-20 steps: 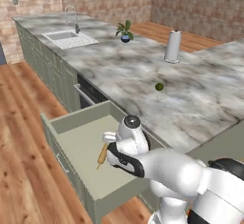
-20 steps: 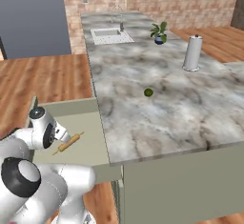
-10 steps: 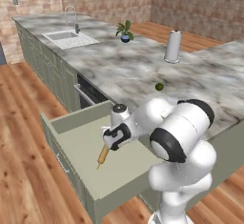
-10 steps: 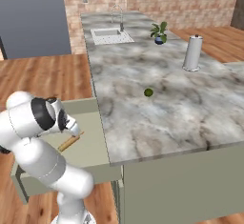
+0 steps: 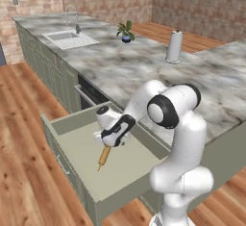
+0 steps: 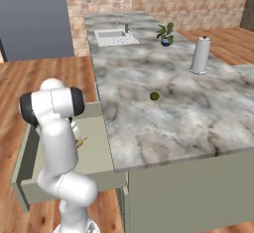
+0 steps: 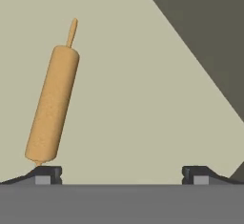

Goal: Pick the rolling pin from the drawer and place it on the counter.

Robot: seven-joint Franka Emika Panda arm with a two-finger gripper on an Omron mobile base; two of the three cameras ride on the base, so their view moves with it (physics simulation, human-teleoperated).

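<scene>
The drawer (image 5: 126,176) stands pulled out below the counter (image 5: 144,64), pale inside. On its floor lies the rolling pin (image 5: 104,156), light-brown wood, pointing toward the drawer's front. My gripper (image 5: 110,144) hangs low inside the drawer just above the pin's far end, open. In the hand view the rolling pin (image 7: 52,105) lies left of centre, its near end just above my left fingertip (image 7: 45,173). The gripper (image 7: 121,173) has bare drawer floor between its jaws. In the right base view the arm covers most of the rolling pin (image 6: 80,141) in the drawer (image 6: 96,157).
A small dark green ball (image 6: 155,96) sits mid-counter. Farther back are a paper towel roll (image 5: 174,47), a potted plant (image 5: 126,31) and a sink (image 5: 70,38). A dark appliance front (image 5: 91,96) is beside the drawer. The drawer's front wall (image 7: 200,42) runs right of the hand.
The arm has swung up from low near the base and now arches over the drawer, with the hand held down by the rolling pin. The jaws stayed open.
</scene>
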